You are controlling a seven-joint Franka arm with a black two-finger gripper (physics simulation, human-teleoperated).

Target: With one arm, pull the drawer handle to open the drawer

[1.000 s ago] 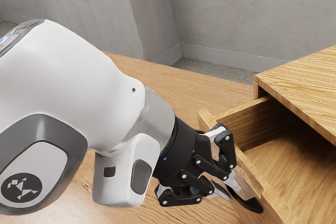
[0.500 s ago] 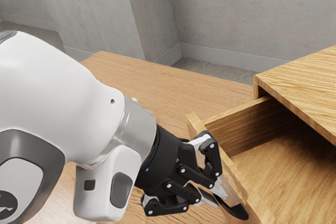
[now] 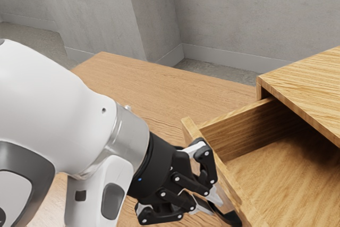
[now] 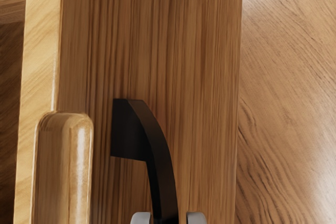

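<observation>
One gripper (image 3: 224, 212) at drawer front (image 4: 157, 40), holding; drawer handle (image 4: 63, 166) between fingertips, long axis along front; pull away from cabinet (image 3: 303, 83).

I see the oak drawer (image 3: 249, 126) standing level, well out of its cabinet (image 3: 303, 83); its curved black handle (image 4: 63, 166) sits proud of the front.

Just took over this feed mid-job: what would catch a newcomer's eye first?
The bulky white Franka arm dominates the exterior view's lower left, its black gripper at the front of the wooden drawer. The drawer stands well out of the cabinet on that view's right. In the wrist view, a curved black handle stands against the pale wood.
</observation>
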